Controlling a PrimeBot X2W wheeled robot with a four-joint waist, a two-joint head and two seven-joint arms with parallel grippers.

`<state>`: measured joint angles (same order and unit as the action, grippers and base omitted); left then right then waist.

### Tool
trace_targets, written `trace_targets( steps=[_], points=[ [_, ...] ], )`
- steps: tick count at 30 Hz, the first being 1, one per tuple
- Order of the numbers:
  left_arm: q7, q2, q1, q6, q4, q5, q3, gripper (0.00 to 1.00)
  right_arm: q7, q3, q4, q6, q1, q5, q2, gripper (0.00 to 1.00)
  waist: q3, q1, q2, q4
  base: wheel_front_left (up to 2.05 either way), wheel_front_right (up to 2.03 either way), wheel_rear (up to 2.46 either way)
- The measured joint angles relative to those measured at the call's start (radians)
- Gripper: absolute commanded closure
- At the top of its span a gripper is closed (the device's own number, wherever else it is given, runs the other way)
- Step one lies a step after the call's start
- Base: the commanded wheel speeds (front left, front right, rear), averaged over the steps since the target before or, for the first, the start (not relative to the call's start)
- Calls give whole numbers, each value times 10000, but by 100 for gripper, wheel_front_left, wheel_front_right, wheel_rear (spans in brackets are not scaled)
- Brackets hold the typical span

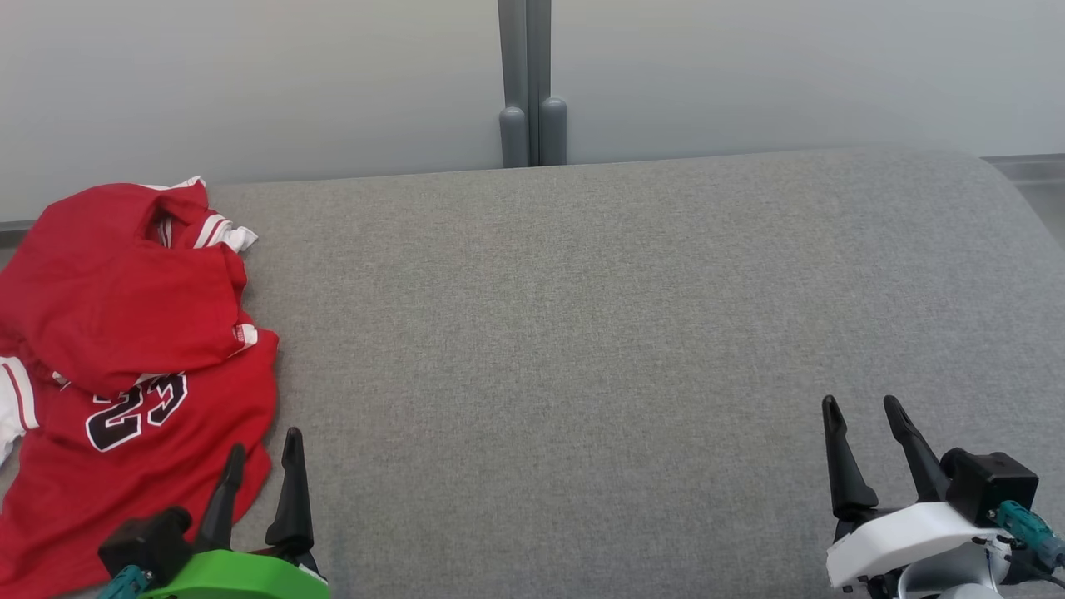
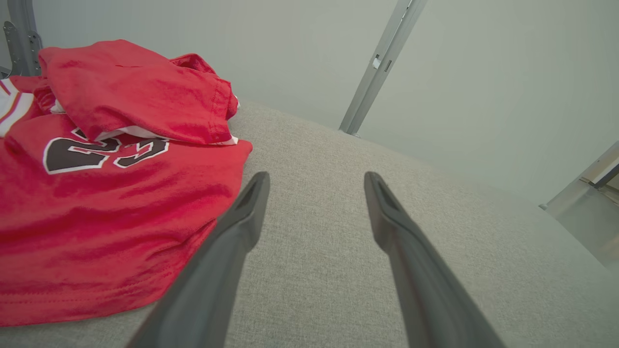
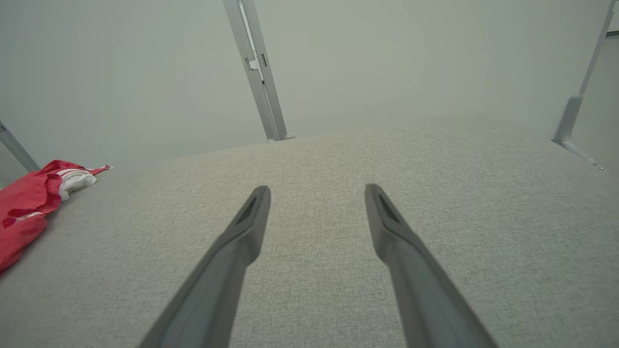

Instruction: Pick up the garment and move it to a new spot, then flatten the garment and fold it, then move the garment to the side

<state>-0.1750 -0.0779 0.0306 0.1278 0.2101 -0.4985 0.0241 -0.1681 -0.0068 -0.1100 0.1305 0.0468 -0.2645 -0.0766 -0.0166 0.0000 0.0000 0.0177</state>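
Observation:
The garment [image 1: 125, 349] is a red jersey with white trim and a dark number. It lies crumpled at the left end of the grey padded surface [image 1: 582, 333]. My left gripper [image 1: 265, 449] hovers open at the jersey's near right edge, nothing between its fingers. The left wrist view has the garment [image 2: 106, 193] just left of the open left gripper [image 2: 316, 181]. Far to the right, my right gripper [image 1: 861, 408] stands open over bare fabric. From the right wrist, the garment [image 3: 24, 208] lies at the far left, well away from the open right gripper [image 3: 316, 193].
A pale wall with a grey vertical post [image 1: 531, 83] runs behind the surface. The surface rounds off at its right end [image 1: 1015, 216]. Grey cloth stretches between the jersey and the right gripper.

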Motion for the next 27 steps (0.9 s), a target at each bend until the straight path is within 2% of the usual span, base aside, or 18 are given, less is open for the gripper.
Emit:
trace_targets(
  steps=[27],
  points=[
    [-562, -173, 209, 12, 121, 1944, 222, 0, -602, 15, 105, 2, 182, 1960, 4, 0, -17, 0, 0, 51, 0, 0, 0]
  ],
)
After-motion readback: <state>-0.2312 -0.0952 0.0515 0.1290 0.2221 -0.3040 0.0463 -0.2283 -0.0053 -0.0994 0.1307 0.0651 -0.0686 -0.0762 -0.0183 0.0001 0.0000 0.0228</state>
